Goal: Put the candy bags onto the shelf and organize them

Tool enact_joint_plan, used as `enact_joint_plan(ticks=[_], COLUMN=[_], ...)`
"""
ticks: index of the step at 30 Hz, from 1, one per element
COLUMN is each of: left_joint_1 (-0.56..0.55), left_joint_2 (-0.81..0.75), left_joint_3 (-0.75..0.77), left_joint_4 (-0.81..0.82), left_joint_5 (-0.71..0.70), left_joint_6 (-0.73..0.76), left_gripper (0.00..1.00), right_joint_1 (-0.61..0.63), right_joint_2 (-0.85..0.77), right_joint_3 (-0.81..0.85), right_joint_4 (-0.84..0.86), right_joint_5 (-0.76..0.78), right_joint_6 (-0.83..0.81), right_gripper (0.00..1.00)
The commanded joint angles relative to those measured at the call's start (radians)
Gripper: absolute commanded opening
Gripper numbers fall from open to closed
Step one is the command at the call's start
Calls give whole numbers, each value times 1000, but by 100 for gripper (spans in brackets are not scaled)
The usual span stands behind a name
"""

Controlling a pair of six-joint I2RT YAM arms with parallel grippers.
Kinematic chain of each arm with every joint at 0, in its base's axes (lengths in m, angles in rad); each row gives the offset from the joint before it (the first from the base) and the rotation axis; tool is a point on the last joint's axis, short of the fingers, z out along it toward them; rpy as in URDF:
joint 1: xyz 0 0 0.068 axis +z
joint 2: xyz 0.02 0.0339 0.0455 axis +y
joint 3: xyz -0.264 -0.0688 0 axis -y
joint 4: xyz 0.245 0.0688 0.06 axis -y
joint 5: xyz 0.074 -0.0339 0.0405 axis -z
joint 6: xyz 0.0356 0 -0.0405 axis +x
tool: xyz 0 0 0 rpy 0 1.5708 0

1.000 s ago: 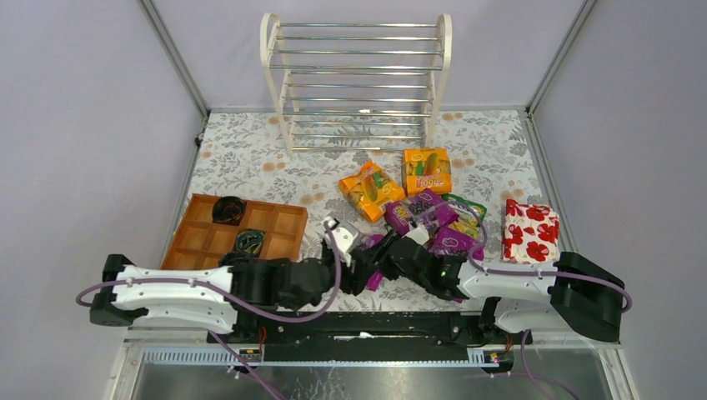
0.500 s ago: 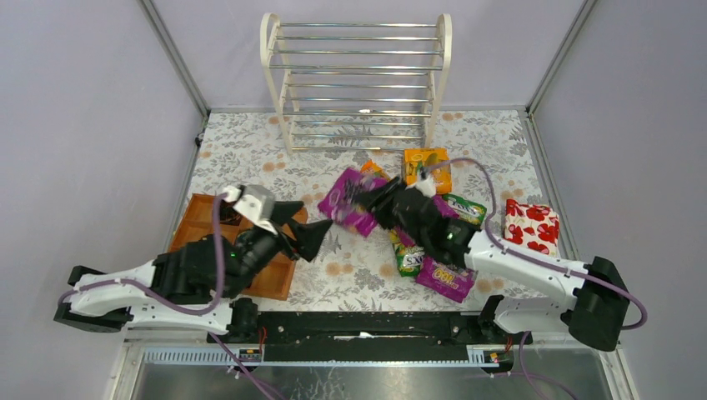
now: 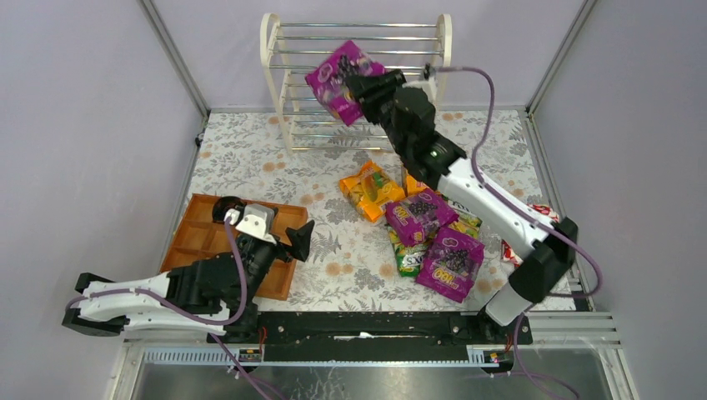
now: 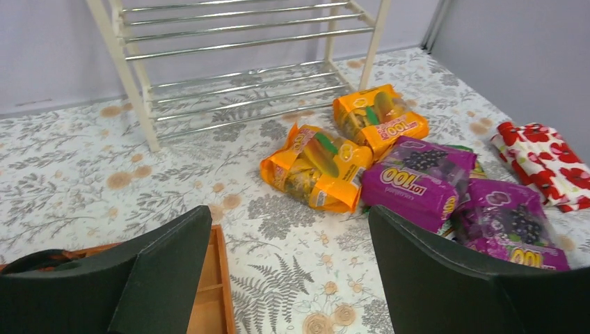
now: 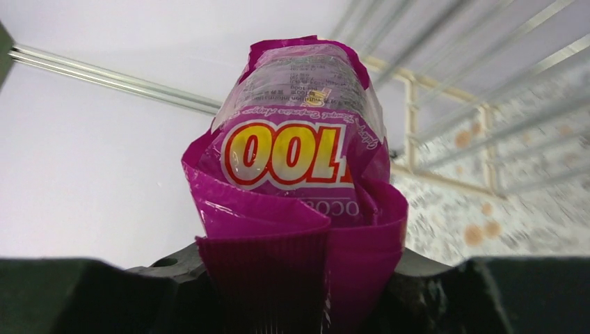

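Bag (image 3: pixel 338 71), glossy purple, pinched by right fingers (image 3: pixel 365 87), seemingly at chrome-rod shelf (image 4: pixel 130 83), left fingers (image 3: pixel 298 242) splayed

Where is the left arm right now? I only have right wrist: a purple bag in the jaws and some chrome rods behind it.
Observer: Top view: the left gripper is open and empty, well above the right end of the wooden tray, well short of the shelf.
Operator: Fine. Besides the held purple bag, what's left on the table?
Observer: A cluster in front of the shelf: two orange bags, two purple bags, and green-yellow bags partly under the purple ones. The red floral bag lies just to the right of them.
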Motion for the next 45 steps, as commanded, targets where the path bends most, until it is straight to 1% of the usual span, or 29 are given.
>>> enact_joint_plan(ticks=[1, 4, 7, 9, 11, 14, 17, 21, 26, 30, 36, 37, 40, 45], left_joint_1=[-4, -4, -3, 2, 12, 43, 89, 166, 216, 230, 247, 247, 251, 255], left_joint_2=[-14, 8, 37, 51, 56, 69, 93, 121, 173, 183, 181, 180, 181, 174], left_joint_3=[-21, -39, -43, -49, -65, -79, -74, -71, -57, -56, -57, -55, -54, -52], left_joint_4=[32, 43, 55, 74, 91, 99, 98, 99, 88, 89, 92, 90, 88, 85], left_joint_5=[-74, -88, -95, -100, -96, -61, -28, 76, 147, 162, 174, 176, 182, 186], left_joint_6=[19, 35, 51, 68, 78, 76, 73, 48, 28, 27, 24, 24, 21, 17], left_gripper=[89, 91, 91, 91, 92, 92, 92, 92, 92, 92, 92, 92, 92, 92], right_joint_1=[-19, -38, -53, -69, -87, -131, -165, -196, -232, -271, -293, -293, -294, -299], right_joint_2=[149, 268, 362, 410, 426, 439, 441, 432, 431, 456, 502, 509, 540, 550], right_joint_3=[262, 429, 535, 576, 584, 585, 579, 561, 559, 603, 688, 703, 768, 777], right_joint_4=[235, 263, 301, 330, 353, 369, 357, 333, 299, 214, 109, 93, 17, -17], right_joint_5=[47, 102, 204, 273, 343, 386, 390, 393, 392, 351, 325, 322, 309, 289], right_joint_6=[-86, -92, -104, -121, -123, -101, -60, -25, 28, 102, 144, 144, 141, 156], right_gripper=[46, 46, 46, 46, 47, 46, 46, 47, 47, 47, 48, 50, 57, 58])
